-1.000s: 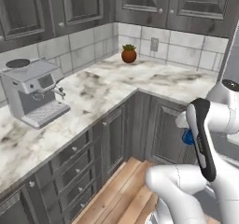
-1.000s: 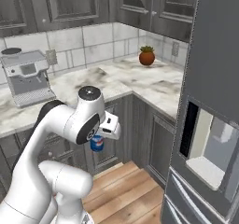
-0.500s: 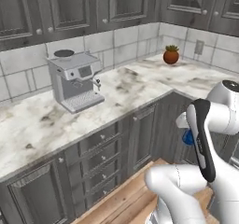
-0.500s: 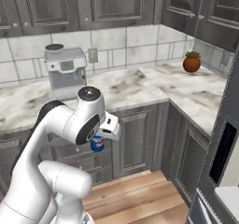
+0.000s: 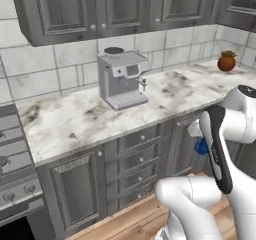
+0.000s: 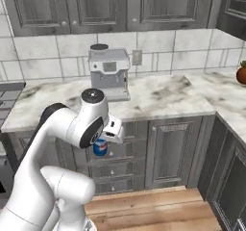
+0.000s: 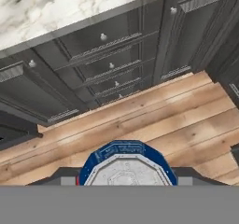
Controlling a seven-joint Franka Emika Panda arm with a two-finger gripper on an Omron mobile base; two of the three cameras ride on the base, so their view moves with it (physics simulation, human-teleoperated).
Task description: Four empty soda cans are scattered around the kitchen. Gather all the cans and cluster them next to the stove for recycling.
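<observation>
I am seeing the fingers (image 7: 126,183) sitting closed partway around the blue soda can (image 7: 126,164), one dark tip showing on each side of it at the bottom of the hand view, so the can is being gripped between them with its silver top facing the hand camera. In the right base view the can (image 6: 100,147) is hanging just under the wrist, tucked close against the arm and in front of the drawer fronts (image 6: 113,154); in the left base view only a sliver of its blue (image 5: 201,146) is peeking out from behind the forearm. Beyond the fingers, I am looking down at the wooden floor (image 7: 154,120) and the dark cabinets below the marble desk (image 5: 95,116). The stove (image 5: 11,154) is lying well off to the left of the fingers, at the left edge of the left base view, level with the desk. A coffee machine (image 5: 121,79) is standing on the desk between the stove and the arm, and a small potted plant (image 5: 226,61) is sitting far to the right.
</observation>
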